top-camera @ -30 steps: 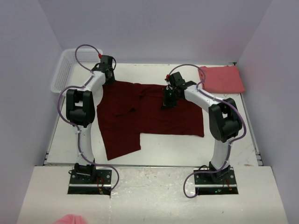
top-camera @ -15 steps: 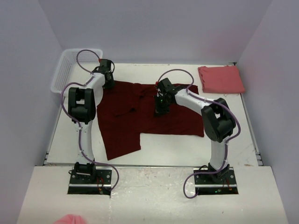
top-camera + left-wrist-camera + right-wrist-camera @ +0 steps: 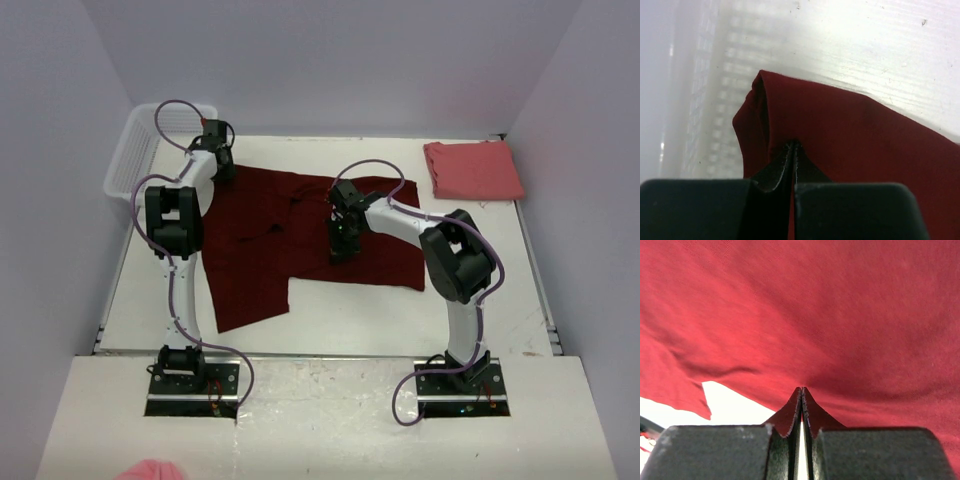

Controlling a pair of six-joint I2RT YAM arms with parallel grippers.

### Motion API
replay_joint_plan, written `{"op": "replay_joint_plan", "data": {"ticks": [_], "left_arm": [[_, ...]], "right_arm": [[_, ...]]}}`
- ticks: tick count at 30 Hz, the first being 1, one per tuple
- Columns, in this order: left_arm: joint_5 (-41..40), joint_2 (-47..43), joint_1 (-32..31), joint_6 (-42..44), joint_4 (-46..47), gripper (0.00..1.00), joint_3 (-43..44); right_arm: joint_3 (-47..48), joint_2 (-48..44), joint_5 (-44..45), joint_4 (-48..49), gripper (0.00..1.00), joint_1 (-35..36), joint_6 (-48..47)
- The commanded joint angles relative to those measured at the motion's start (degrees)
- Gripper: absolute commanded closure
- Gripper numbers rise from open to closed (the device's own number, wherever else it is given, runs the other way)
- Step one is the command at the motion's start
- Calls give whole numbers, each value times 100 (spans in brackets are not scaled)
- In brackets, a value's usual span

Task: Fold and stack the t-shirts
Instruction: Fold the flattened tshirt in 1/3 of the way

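— How many of each?
— Two shirts, two grippers, one basket (image 3: 128,165)
— How do the shirts look?
— The maroon shirt (image 3: 290,240) lies spread but creased across the middle of the table (image 3: 350,320). The pink shirt (image 3: 472,170) sits folded at the far right corner
— And the grippers?
— The left gripper (image 3: 792,145) pinches the maroon shirt's far left edge, near the basket. The right gripper (image 3: 801,390) pinches its middle, jaws closed on cloth
— Anything unclear?
— A pink scrap (image 3: 150,470) at the bottom edge is cut off
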Motion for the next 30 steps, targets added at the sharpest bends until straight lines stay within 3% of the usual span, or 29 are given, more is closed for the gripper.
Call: {"op": "replay_joint_plan", "data": {"ticks": [1, 3, 5, 12, 20, 23, 24, 27, 30], "left_arm": [[305, 24, 68, 254, -22, 100, 238], [655, -151, 51, 228, 145, 99, 46], [824, -555, -2, 202, 505, 93, -393], [939, -1706, -423, 140, 893, 58, -1054], [816, -2700, -1267, 9, 832, 52, -1396], [755, -3016, -1680, -132, 840, 63, -1853], [711, -3104, -1881, -228, 875, 76, -2002], [649, -3351, -2207, -413, 1033, 100, -2591], [631, -3588, -2409, -545, 1209, 100, -3127]], "right_arm": [[-158, -219, 143, 7, 100, 73, 12], [-166, -245, 204, 16, 100, 81, 3], [-158, -263, 240, 24, 100, 117, -15], [-140, -421, 556, -28, 100, 152, -32], [-351, -921, 1338, -353, 100, 108, 82], [-631, -1123, 1505, -389, 100, 73, 170], [-719, -1246, 1636, -389, 100, 47, 222], [-1089, -1422, 1751, -336, 100, 11, 249], [-1343, -1475, 1813, -275, 100, 2, 310]]}}
